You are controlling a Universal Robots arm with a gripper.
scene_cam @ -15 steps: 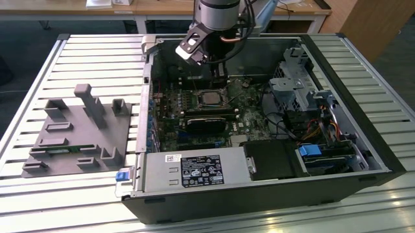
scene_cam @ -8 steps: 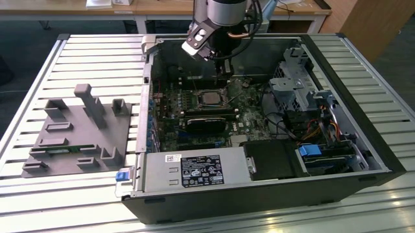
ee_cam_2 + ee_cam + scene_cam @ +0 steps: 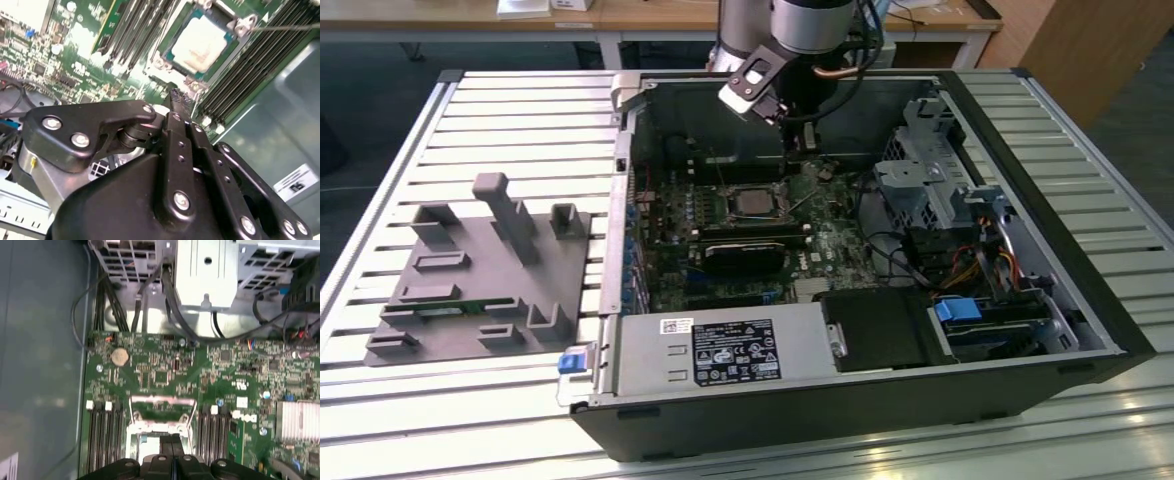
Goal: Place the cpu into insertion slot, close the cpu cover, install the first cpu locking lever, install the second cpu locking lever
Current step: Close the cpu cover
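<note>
One arm point(image 3: 787, 25) was recorded over an open computer case point(image 3: 1087, 300) on a slatted table point(image 3: 494, 130). In the exterior view the gripper point(image 3: 790, 135) was held above the motherboard point(image 3: 720, 260), close over the far edge of the insertion slot point(image 3: 754, 201). A grey fixture point(image 3: 480, 270) lay well apart, toward the exterior view's left.

In the second wrist view the fingers point(image 3: 177, 115) were found pressed together, with nothing gripped between them. The cpu point(image 3: 202, 42) was seated in the insertion slot, its pale top fully exposed. A thin locking lever point(image 3: 285, 27) was noted beside the socket and appeared unlatched.

In the first wrist view the closed fingertips point(image 3: 166, 442) were seen over one edge of the socket, between two banks of memory slots point(image 3: 105, 425). The cpu cover point(image 3: 161, 407) appeared to be raised on its hinge, though this could not be confirmed.

Placement of the chip was judged complete, and the cover was judged not yet closed. Two hazards were identified. A push delivered off the cover's frame could load the bare chip and the contacts beneath it. The narrow fingertips could also slip off the thin cover edge or the springy lever, so that neighbouring board components were struck.
</note>
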